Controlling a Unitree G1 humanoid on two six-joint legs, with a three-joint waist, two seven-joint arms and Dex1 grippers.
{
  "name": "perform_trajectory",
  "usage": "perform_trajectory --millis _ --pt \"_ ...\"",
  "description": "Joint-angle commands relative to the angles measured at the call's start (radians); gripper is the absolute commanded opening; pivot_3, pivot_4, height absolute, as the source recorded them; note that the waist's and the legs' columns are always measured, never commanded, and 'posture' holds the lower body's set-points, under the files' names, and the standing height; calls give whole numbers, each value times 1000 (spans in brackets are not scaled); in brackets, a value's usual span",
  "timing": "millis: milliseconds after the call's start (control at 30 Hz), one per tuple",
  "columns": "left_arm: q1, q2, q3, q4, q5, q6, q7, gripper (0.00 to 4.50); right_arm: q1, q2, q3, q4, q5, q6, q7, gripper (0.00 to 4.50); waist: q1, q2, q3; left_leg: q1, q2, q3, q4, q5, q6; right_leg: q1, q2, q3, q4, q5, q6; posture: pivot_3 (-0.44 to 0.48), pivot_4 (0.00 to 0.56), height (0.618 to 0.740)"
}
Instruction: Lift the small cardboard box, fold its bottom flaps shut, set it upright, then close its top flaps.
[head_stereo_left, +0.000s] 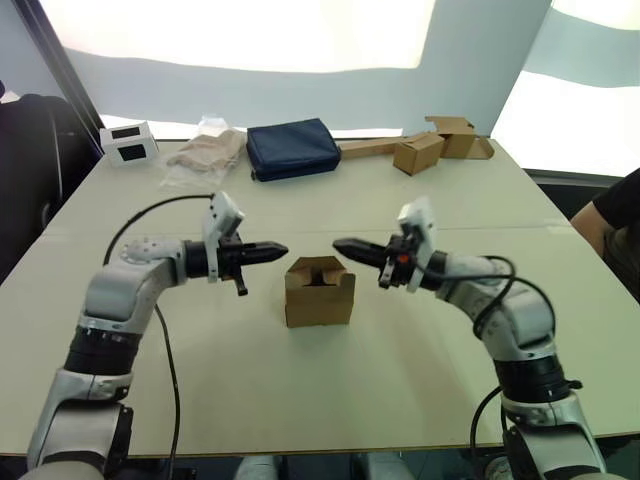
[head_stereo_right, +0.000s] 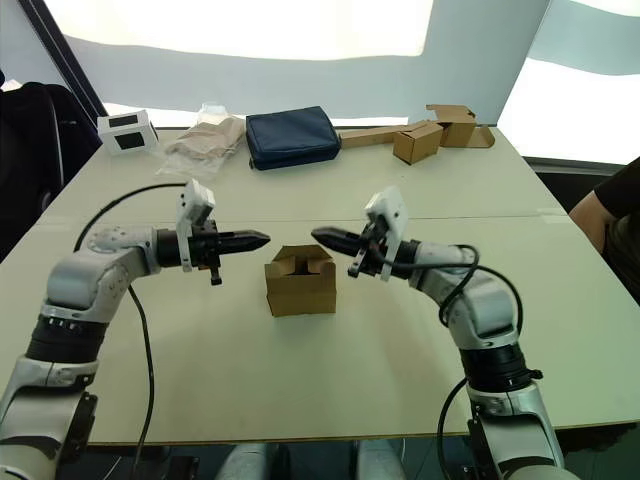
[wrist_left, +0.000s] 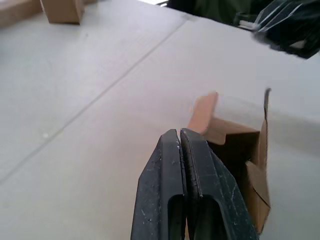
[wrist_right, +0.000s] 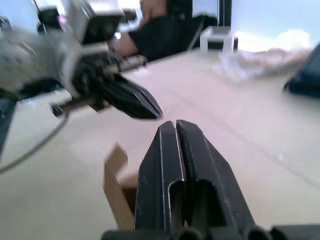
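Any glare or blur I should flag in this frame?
Left and right eye views: bright backlight washes out the area behind the table, while the small cardboard box stays readable. Right wrist view: left end effector smeared. Left wrist view: right end effector smeared too.

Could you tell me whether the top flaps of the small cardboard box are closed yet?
Not yet: the box sits upright on the table with its top flaps standing up around an open mouth.

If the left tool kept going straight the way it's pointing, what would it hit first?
Probably the right tool. The left tool, shut, points across the table at it, passing just above the box. It might clip the box's raised flaps first; depth is unclear.
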Motion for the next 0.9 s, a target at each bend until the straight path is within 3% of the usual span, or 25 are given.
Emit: perform_trajectory --millis 33,267,500,667,900 --pt "-54 3 -4 92 33 -70 -14 74 19 -32 -10 -104 88 75 -4 0 -1 0 0 0 0 0 0 0 0 0 0 0 0 0 0 0 150 740" --pt "-195 -133 -104 456 159 -332 -91 74 107 -69 158 -196 27 60 22 0 1 0 0 -1 -1 2 0 0 0 0 2 -2 0 0 -1 0 150 740" --pt "-286 -230 -129 781 225 -497 -210 74 151 -39 262 -130 -71 -25 17 0 -6 -1 0 -4 -2 3 1 0 0 -2 1 -1 -2 0 0 0 150 740" --pt "-328 -255 -114 892 248 -545 -255 74 132 -2 275 -75 -106 -58 2 0 -3 -1 0 -4 -1 1 0 0 0 -3 3 -2 0 0 0 0 150 740" --pt "-333 -270 -112 916 263 -568 -310 74 87 35 294 70 -193 -136 -8 0 -3 -1 0 -4 -1 2 1 0 0 -3 1 -2 -1 0 0 0 150 740"
